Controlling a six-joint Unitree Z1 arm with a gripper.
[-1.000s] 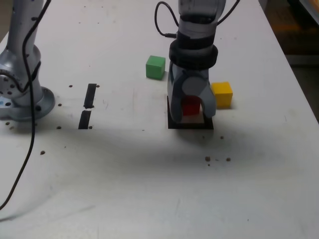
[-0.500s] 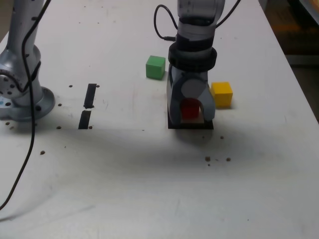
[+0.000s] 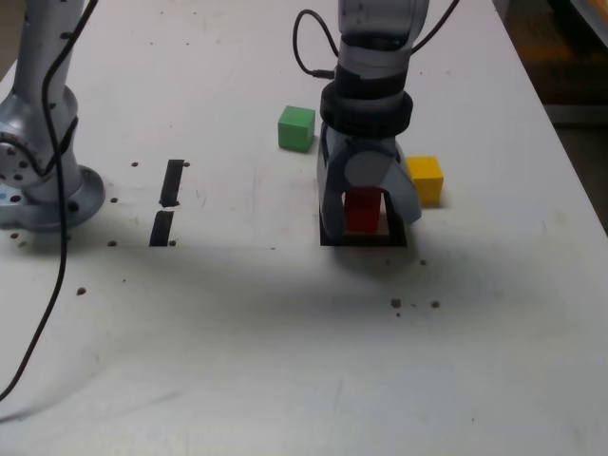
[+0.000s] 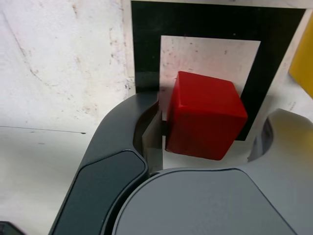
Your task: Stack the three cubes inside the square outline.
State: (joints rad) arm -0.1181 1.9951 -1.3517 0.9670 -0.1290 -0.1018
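Gripper (image 3: 369, 215) points down over the square outline (image 3: 328, 235), jaws spread partway and straddling the red cube (image 3: 362, 209), which sits on the white interior of the outline. In the wrist view one finger (image 4: 146, 128) looks to be just touching the cube's side, hard to say, while the other stands clear, so nothing is gripped. Green cube (image 3: 296, 128) and yellow cube (image 3: 425, 180) sit on the table (image 3: 285, 332) outside the outline, yellow just beside it on the exterior view's right.

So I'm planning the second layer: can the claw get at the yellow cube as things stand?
Probably yes. The yellow cube sits alone on the table beside the outline, nothing on or against it. The claw is open around the red cube and would need to lift clear first.
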